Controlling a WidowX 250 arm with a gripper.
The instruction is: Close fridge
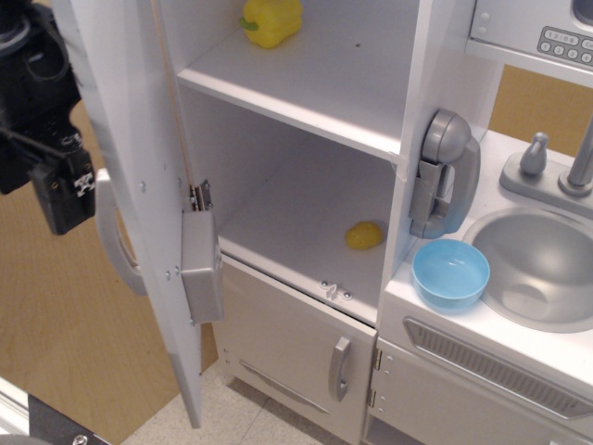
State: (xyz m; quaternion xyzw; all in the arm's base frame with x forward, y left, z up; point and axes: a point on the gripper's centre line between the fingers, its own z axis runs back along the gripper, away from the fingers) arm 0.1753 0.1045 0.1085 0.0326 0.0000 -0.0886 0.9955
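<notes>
The fridge (306,102) is a tall white cabinet with white shelves, and it stands open. Its big door (139,185) swings out to the left, seen nearly edge-on, with a grey box (201,278) on its inner face and its handle (116,246) showing behind the outer side. My black gripper (60,185) is at the far left, beside the door's outer face near the handle. Its jaws are not clearly visible. A yellow pepper (272,20) lies on the upper shelf and a small yellow item (364,235) on the lower shelf.
The smaller lower door (296,348) with a short grey handle (341,368) is shut. To the right are a grey phone-like fixture (445,171), a blue bowl (450,272), the grey sink (542,269) with a faucet (579,167), and a microwave panel (542,32).
</notes>
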